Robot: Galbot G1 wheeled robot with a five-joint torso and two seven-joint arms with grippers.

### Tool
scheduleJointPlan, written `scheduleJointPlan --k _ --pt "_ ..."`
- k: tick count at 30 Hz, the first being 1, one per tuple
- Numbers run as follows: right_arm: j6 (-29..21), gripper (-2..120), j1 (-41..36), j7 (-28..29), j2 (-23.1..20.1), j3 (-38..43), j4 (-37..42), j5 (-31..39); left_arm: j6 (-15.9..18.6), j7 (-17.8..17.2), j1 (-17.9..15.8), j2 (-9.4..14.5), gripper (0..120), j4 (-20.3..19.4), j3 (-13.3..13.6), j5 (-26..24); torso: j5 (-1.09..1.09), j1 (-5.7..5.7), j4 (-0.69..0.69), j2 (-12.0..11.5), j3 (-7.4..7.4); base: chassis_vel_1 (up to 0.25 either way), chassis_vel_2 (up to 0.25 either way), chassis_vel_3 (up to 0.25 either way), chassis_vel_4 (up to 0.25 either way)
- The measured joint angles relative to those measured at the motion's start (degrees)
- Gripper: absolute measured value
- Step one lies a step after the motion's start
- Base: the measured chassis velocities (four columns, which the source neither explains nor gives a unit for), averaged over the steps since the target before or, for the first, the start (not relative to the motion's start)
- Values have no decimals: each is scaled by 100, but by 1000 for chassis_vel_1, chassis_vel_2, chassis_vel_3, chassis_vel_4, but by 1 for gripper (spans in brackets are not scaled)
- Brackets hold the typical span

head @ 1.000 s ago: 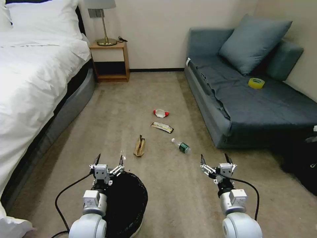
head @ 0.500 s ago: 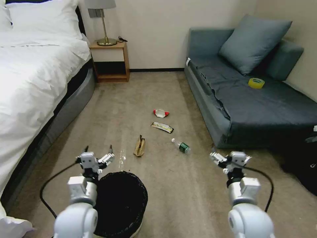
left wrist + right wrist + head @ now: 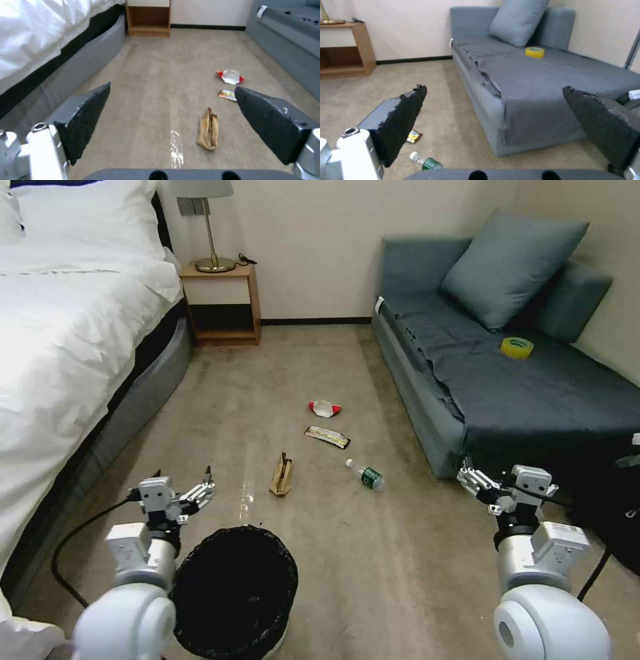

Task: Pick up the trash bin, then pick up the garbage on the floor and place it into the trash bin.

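**Two grippers spread, bin on the floor**

Two arms reach out in front of you, both empty. Your left gripper (image 3: 182,483) hangs above the carpet (image 3: 373,553) just beyond the far-left rim of the trash bin (image 3: 233,590), fingers (image 3: 85,120) set wide apart with nothing between them. Your right gripper (image 3: 493,480) is out by the near corner of the sofa (image 3: 533,400), its jaws likewise spread and holding nothing.

The trash bin stands upright on the carpet close to your base, black liner showing, not touched by either arm.

The garbage lies in a loose line up the middle of the floor, between bed (image 3: 60,333) and sofa. Nearest you is a clear, shiny plastic strip, then the brown paper bag (image 3: 282,477), with the clear bottle (image 3: 365,474) to its right. Beyond them lies the dark-and-gold wrapper (image 3: 327,437), and farthest is the red-and-white packet (image 3: 325,409). All five pieces sit apart from each other and outside the bin.

A yellow tape roll (image 3: 517,347) rests on the sofa seat, near the cushion (image 3: 510,263).
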Motion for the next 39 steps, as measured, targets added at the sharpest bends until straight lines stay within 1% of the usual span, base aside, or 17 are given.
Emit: scheduleJointPlan --k 4,5,7,8,12,13,15,16,20,21,22,24,28,34,39 --pt "22 100 -29 3 -44 10 -42 -1 7 -9 5 13 100 -7 1 -15 1 0 -1 0 0 0 0 0 0" --pt "30 100 -32 4 -58 15 -51 -1 35 -39 13 28 100 -24 5 -52 1 0 -1 0 0 0 0 0 0" --pt "35 100 -33 6 -99 29 -55 5 188 -221 81 90 100 -99 45 -259 1 0 -1 0 0 0 0 0 0" --pt "35 100 -33 6 -99 29 -55 5 188 -221 81 90 100 -99 45 -259 1 0 -1 0 0 0 0 0 0" --pt "52 100 -7 9 -154 42 -110 18 851 -1018 414 348 100 -399 259 -1170 1 0 -1 0 0 0 0 0 0" --pt "52 100 -7 9 -154 42 -110 18 851 -1018 414 348 100 -399 259 -1170 1 0 -1 0 0 0 0 0 0" --pt "55 100 -2 11 -154 33 -127 17 1184 -1415 581 474 100 -553 369 -1627 1 0 0 0 0 0 0 0 0" --pt "55 100 -2 11 -154 30 -127 17 1257 -1499 617 502 100 -583 393 -1722 2 0 0 0 0 0 0 0 0" --pt "45 100 2 12 -179 20 -127 19 1329 -1593 652 529 100 -613 417 -1824 1 0 0 0 0 0 0 0 0" --pt "44 100 3 12 -194 19 -132 20 1356 -1807 744 626 100 -683 412 -2069 -1 0 -1 0 0 0 0 0 0" --pt "44 100 3 12 -194 19 -132 20 1356 -1807 744 626 100 -683 412 -2069 -1 0 -1 0 0 0 0 0 0" --pt "44 100 -7 12 -203 18 -157 18 1403 -2023 880 736 100 -780 369 -2219 3 0 0 0 0 0 0 0 0" --pt "51 100 -14 12 -204 7 -169 2 1446 -2163 996 757 100 -819 347 -2080 1 1 -1 0 0 0 0 0 0" --pt "63 100 -10 12 -217 -5 -187 -9 1459 -2333 1170 768 100 -827 325 -2059 1 0 0 0 0 0 0 0 0" --pt "93 100 5 12 -253 -11 -241 -10 1459 -2418 1320 761 100 -680 318 -2050 1 1 0 0 0 0 0 0 0"
